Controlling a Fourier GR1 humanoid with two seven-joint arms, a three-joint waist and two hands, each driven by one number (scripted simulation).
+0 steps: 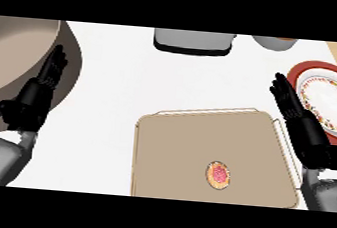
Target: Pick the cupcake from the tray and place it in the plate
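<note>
Cupcake [219, 175] sits on tray [191, 143] on white counter [123, 72]; left hand [32, 100], right hand [307, 132] open.

One view only, from the head: aimed steeply down at the counter [102, 146], close range; tray [191, 148] fills lower centre of frame.

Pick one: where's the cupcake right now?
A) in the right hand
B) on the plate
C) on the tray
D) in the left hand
C: the cupcake lies on the tan tray, in its near middle part, apart from the plate at the far right; the left hand and the right hand are both open and hold nothing.
</note>
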